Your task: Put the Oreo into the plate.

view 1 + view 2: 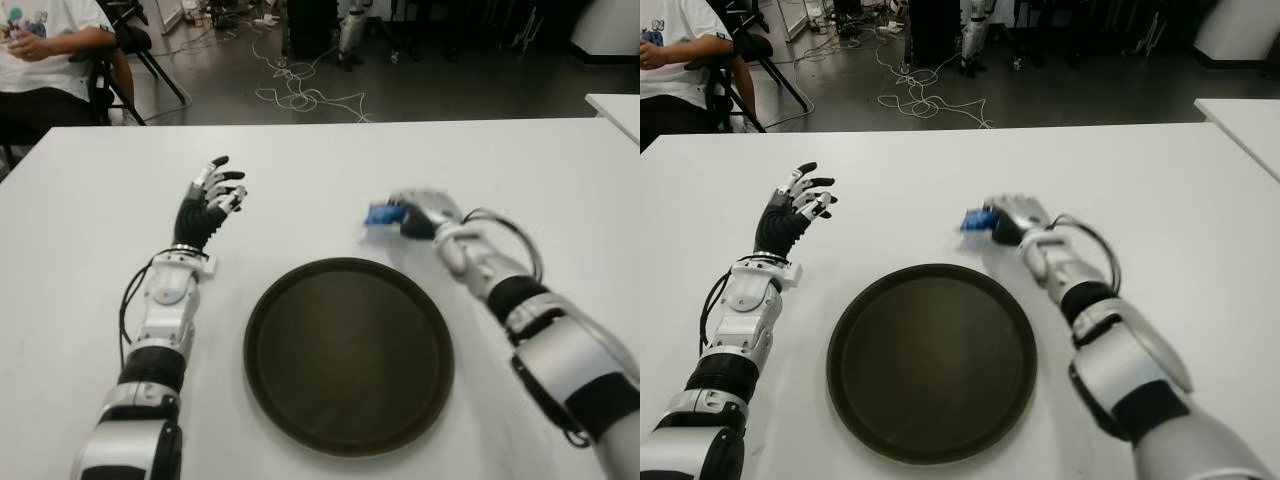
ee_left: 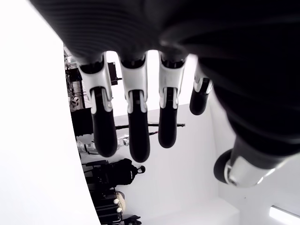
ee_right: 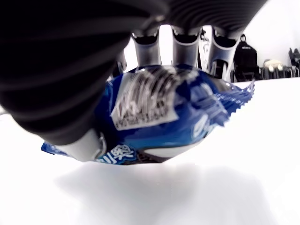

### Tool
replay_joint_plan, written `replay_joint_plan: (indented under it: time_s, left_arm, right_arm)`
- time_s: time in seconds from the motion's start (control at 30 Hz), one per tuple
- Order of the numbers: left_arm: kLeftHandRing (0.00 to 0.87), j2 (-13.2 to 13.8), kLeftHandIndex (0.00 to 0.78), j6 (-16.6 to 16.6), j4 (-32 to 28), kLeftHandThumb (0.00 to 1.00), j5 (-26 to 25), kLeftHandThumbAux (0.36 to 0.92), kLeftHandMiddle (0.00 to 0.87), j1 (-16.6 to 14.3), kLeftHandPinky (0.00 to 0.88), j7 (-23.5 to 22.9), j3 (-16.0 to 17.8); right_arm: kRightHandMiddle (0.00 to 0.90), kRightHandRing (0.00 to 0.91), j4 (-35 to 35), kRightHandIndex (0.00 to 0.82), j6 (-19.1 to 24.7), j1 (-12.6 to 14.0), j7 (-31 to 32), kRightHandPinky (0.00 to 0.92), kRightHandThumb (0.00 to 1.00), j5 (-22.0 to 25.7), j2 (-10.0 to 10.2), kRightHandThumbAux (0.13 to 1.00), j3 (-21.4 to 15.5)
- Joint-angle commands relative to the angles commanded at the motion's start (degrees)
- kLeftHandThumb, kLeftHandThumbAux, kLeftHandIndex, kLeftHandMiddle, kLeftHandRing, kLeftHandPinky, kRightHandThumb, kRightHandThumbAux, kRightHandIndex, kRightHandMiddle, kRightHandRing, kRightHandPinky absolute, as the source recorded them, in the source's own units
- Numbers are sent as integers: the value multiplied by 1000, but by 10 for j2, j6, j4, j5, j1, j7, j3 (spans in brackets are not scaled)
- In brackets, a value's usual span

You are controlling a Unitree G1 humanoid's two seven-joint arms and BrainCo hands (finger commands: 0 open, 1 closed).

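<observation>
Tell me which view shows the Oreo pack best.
Right wrist view: the Oreo pack fills the frame, held in the right hand. Both eye views show only a small blue blur beyond the plate. Left wrist view doesn't show it.

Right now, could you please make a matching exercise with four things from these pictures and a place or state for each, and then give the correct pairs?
Things:
1. Oreo packet
2. plate
3. left hand
4. person

Descriptions:
A. dark, round, nothing on it, on the white table between the two arms
B. seated beyond the table's far left corner
C. blue, held in the right hand beyond the plate's far right rim
D. fingers spread, holding nothing, left of the plate

Pairs: 1-C, 2-A, 3-D, 4-B
</observation>
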Motion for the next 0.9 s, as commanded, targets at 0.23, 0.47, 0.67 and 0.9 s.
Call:
replay_joint_plan:
  time_s: [0.23, 0.47, 0.67, 0.9]
  left_arm:
    - [347, 2, 143, -8, 15, 292, -1, 613, 281, -6, 429, 0, 3]
    - [336, 4, 144, -17, 27, 273, 3, 618, 274, -9, 419, 4, 3]
    - [329, 7, 145, -20, 30, 260, 7, 622, 274, -11, 404, 7, 1]
    - [327, 9, 144, -17, 29, 259, 8, 625, 274, -11, 398, 7, 1]
  right_arm:
    - [504, 573, -183, 367, 14, 46, -10, 626, 939, 3, -44, 669, -45]
    - [452, 534, -318, 435, 44, 100, -6, 711, 947, -2, -77, 661, -84]
    - [454, 517, -429, 441, 40, 163, -8, 697, 947, -5, -99, 661, -113]
    - [469, 518, -549, 427, 29, 241, 24, 667, 946, -10, -105, 662, -113]
